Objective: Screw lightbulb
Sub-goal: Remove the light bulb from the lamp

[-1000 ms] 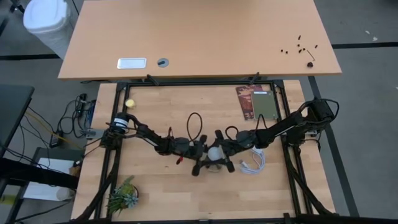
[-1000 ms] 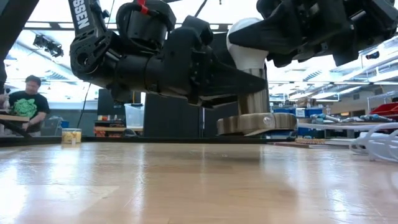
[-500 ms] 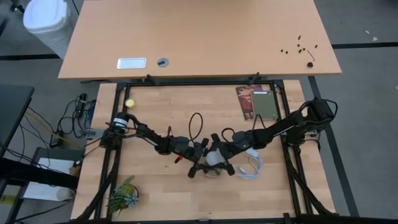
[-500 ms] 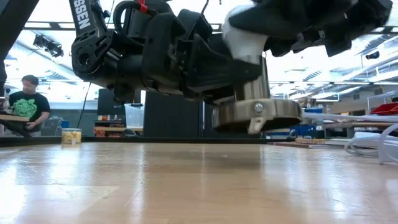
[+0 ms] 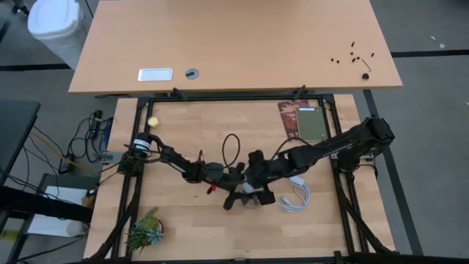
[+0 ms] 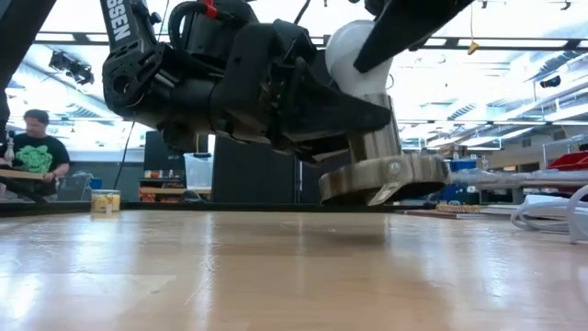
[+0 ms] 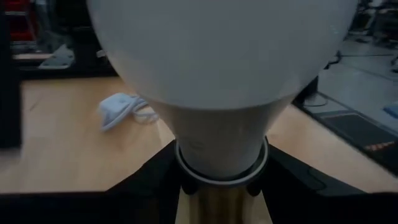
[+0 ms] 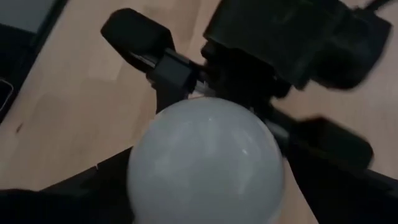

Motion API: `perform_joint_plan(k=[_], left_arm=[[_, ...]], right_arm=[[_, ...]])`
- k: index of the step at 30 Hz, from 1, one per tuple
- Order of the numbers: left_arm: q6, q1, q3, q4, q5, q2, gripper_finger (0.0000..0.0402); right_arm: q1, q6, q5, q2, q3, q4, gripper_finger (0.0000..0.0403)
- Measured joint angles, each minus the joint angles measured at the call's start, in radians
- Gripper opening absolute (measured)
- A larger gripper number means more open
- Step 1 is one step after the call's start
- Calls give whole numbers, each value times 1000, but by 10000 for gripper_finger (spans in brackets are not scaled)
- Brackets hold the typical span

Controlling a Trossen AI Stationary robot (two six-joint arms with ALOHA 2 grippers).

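The white lightbulb (image 6: 354,55) stands upright in a metallic socket, a silvery stem on a round flat disc (image 6: 384,176), near the table's middle. It fills the left wrist view (image 7: 217,74) and shows from above in the right wrist view (image 8: 208,162). My left gripper (image 5: 236,189) comes level from the table's left and is shut on the socket's stem. My right gripper (image 5: 256,174) is above the bulb, shut on its dome. The disc looks slightly tilted; whether it touches the table I cannot tell. My left gripper pinches the socket's stem (image 7: 221,199) between its two fingers (image 7: 155,180), just below the bulb's neck. The fingers come level from the table's left and lie across the upright stem. My right gripper holds the bulb's rounded dome (image 8: 149,180) between its two fingers (image 8: 93,190). It comes from above, slanting in from the table's right.
A white plug with coiled cord (image 5: 297,192) lies just right of the grippers. A book and a dark tablet (image 5: 304,121) lie at the far right, a small plant (image 5: 144,231) at the near left. A person (image 6: 37,152) stands in the room behind.
My right gripper has turned about the bulb, its arm swinging with it. The socket's disc has rocked and is held slightly tilted. My left gripper has stayed on the stem.
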Motion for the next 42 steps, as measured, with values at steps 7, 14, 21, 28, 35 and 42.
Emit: perform_joint_plan(k=[7,14,21,28,35,42], left_arm=[[1,0,-1,-58,-119,1,184],[5,0,-1,-129,-345,1,184],[1,-4,-1,-136,-523,1,184],[4,-9,-1,-136,-571,2,184],[26,-7,-1,-135,-578,2,184],[32,-5,0,-133,-578,2,184]], right_arm=[[0,150,19,0,103,-233,377],[-6,377,67,0,153,-394,375],[-13,654,89,3,161,-410,373],[-17,768,162,18,163,-421,373],[-41,839,159,103,215,-518,373],[-43,815,170,241,396,-638,373]])
